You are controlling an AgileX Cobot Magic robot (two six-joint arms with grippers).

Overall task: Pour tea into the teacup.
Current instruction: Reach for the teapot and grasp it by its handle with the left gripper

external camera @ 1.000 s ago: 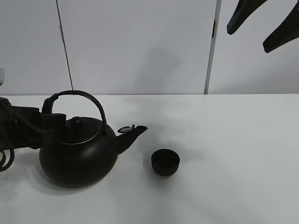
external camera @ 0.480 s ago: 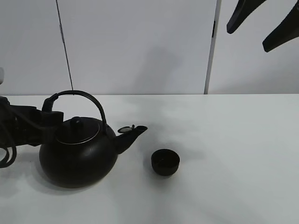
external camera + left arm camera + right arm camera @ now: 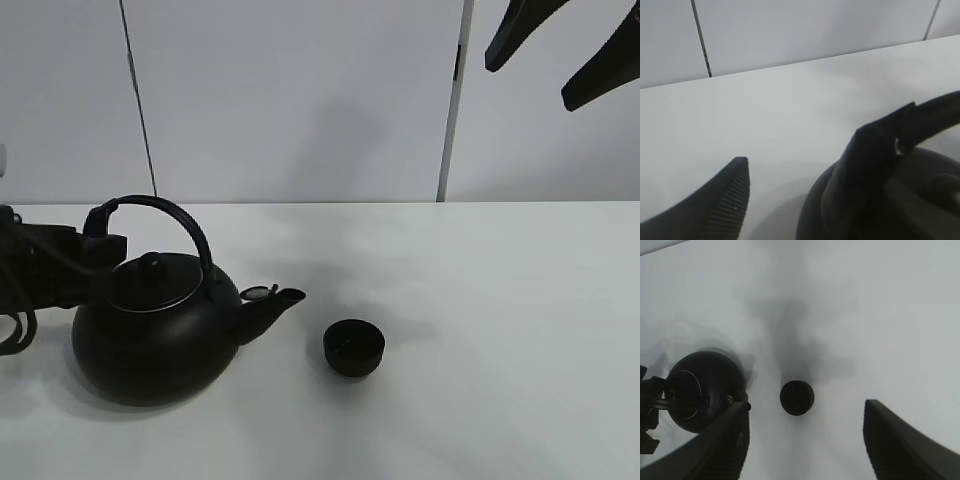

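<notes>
The small black teacup [image 3: 354,347] stands on the white table [image 3: 500,320], just right of the kettle's spout. The big black kettle [image 3: 150,335] is at the left, its arched handle [image 3: 170,215] leaning left. My left gripper [image 3: 100,242] is at the handle's left end. In the left wrist view its fingers [image 3: 732,200] are about half open, and the handle [image 3: 932,112] lies against the dark far finger. My right gripper [image 3: 530,87] hangs open and empty high at the upper right. Its wrist view looks down on the teacup [image 3: 797,397] and the kettle [image 3: 705,385].
A white panelled wall [image 3: 300,100] stands behind the table. The table's right half [image 3: 520,380] shows only bare white surface. Cables of the left arm [image 3: 15,320] hang at the left edge.
The kettle has shifted left and its spout has dipped lower, farther from the teacup. The left gripper has drawn left with the handle. The right gripper has not moved.
</notes>
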